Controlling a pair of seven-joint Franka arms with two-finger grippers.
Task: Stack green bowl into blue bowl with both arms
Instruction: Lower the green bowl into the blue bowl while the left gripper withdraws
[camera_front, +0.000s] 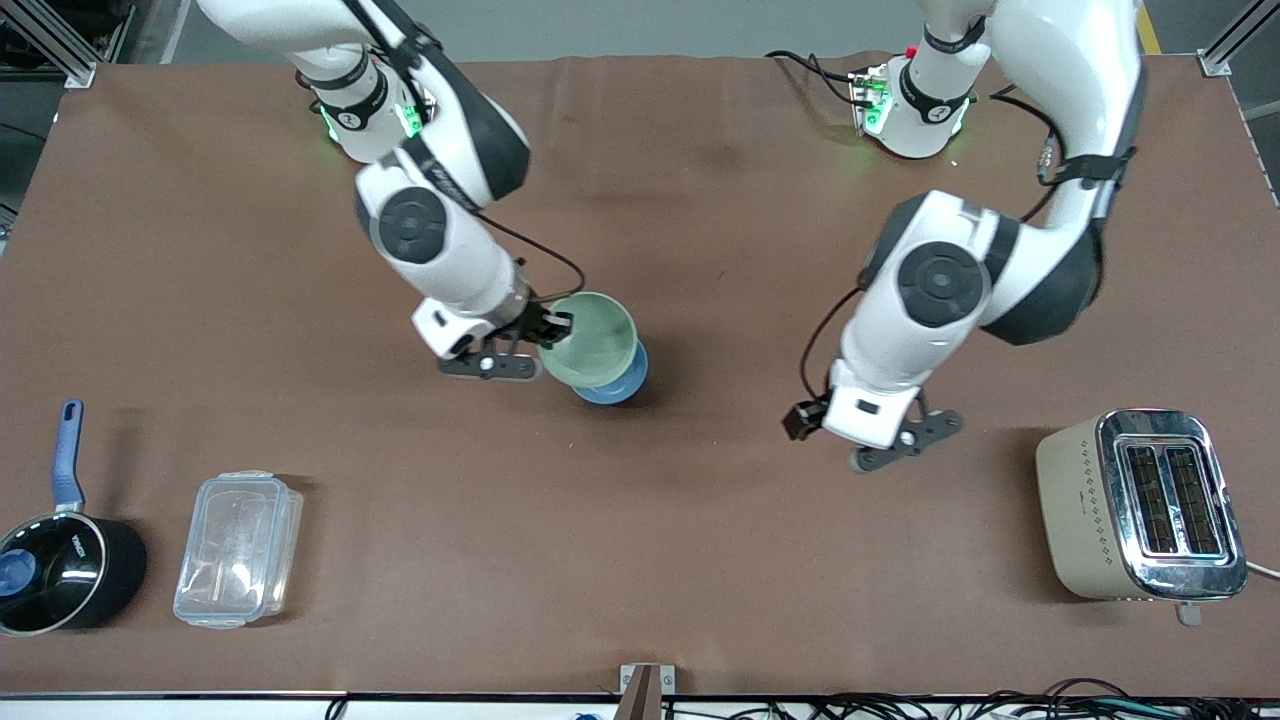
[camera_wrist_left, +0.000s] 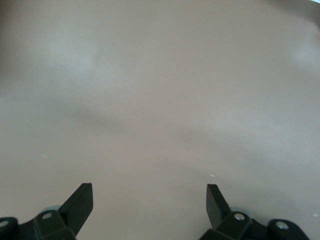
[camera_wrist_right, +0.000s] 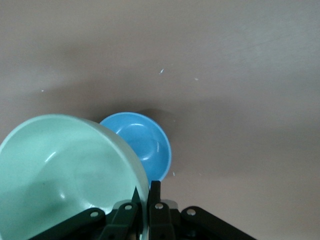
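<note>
My right gripper (camera_front: 553, 327) is shut on the rim of the pale green bowl (camera_front: 590, 340) and holds it up, tilted, over the blue bowl (camera_front: 615, 385). The blue bowl sits on the brown table near its middle, mostly covered by the green bowl in the front view. In the right wrist view the green bowl (camera_wrist_right: 65, 170) is pinched at its rim between the fingers (camera_wrist_right: 155, 192), with the blue bowl (camera_wrist_right: 140, 140) on the table below. My left gripper (camera_front: 880, 450) is open and empty over bare table toward the left arm's end; the left wrist view shows its fingertips (camera_wrist_left: 82, 197) wide apart.
A beige and chrome toaster (camera_front: 1140, 505) stands at the left arm's end near the front camera. A clear plastic lidded box (camera_front: 238, 548) and a black saucepan with a blue handle (camera_front: 60, 560) lie at the right arm's end near the front camera.
</note>
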